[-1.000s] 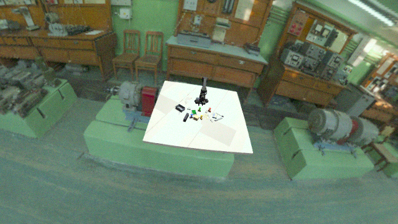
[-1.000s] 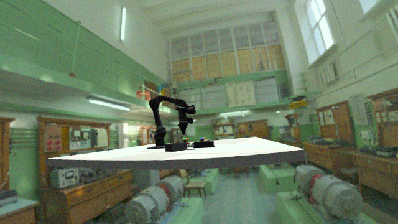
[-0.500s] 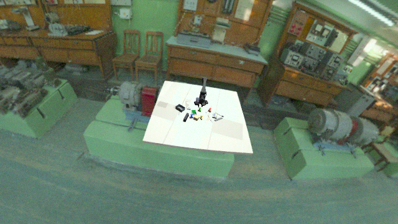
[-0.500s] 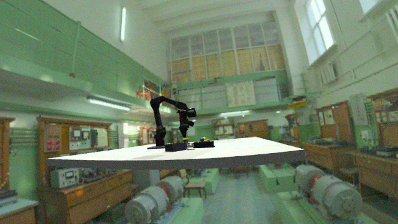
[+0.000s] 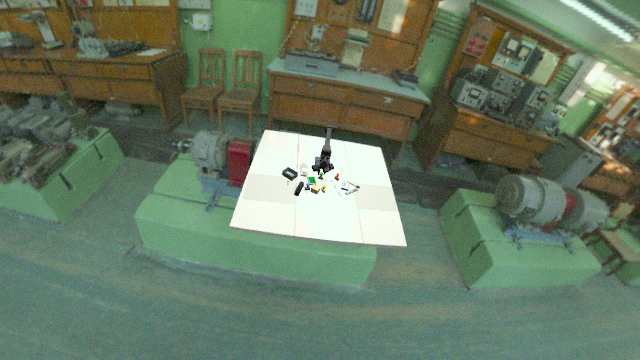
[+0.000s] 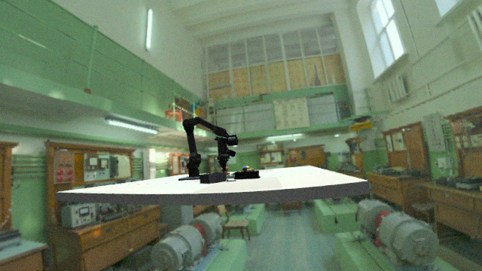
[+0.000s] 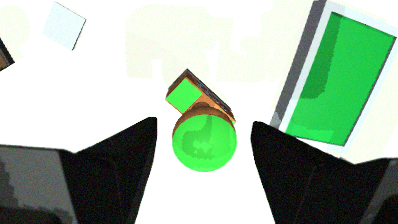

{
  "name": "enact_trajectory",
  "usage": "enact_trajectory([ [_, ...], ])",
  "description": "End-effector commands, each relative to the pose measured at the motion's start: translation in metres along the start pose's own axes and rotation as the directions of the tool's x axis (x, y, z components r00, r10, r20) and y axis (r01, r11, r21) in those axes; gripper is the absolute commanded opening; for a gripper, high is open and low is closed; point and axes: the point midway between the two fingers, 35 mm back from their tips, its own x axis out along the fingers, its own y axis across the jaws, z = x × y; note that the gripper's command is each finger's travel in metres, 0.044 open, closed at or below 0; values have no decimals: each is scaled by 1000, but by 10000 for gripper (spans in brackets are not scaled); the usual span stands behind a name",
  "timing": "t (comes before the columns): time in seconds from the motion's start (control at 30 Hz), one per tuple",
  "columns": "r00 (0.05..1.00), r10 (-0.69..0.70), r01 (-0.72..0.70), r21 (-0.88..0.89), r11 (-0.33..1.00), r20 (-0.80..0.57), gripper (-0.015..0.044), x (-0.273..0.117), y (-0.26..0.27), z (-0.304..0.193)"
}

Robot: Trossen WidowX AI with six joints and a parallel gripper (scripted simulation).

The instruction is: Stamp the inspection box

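A stamp with a round green knob (image 7: 204, 145) (image 5: 321, 175), a brown body and a green square on its base stands upright on the bench. Its lettering cannot be read. My gripper (image 7: 205, 128) (image 6: 224, 170) is open and points down over this stamp, one finger on each side of the knob, with gaps on both sides. A green ink pad (image 7: 345, 80) (image 5: 312, 180) in a pale tray lies to the right in the wrist view. The card and its inspection box cannot be made out clearly in the top and exterior views.
A red-topped stamp (image 5: 337, 176), a yellow-topped piece (image 5: 324, 188), a blue-topped piece (image 5: 308, 186) and a tan block (image 5: 315, 189) stand nearby. A black box (image 5: 289, 173) and a long black block (image 5: 299, 188) are at the left. A pale square (image 7: 65, 25) lies upper left in the wrist view.
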Motion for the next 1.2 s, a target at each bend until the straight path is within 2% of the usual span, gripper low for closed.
enact_trajectory([
  [0.0,1000,3,-3,-5,1000,1,227,7,0,0],
  [0.4,1000,3,-3,-5,1000,1,227,22,1,-1],
  [1.1,1000,1,-1,0,1000,-2,87,19,0,-1],
  [1.17,1000,1,-1,0,1000,-2,35,19,0,-1],
])
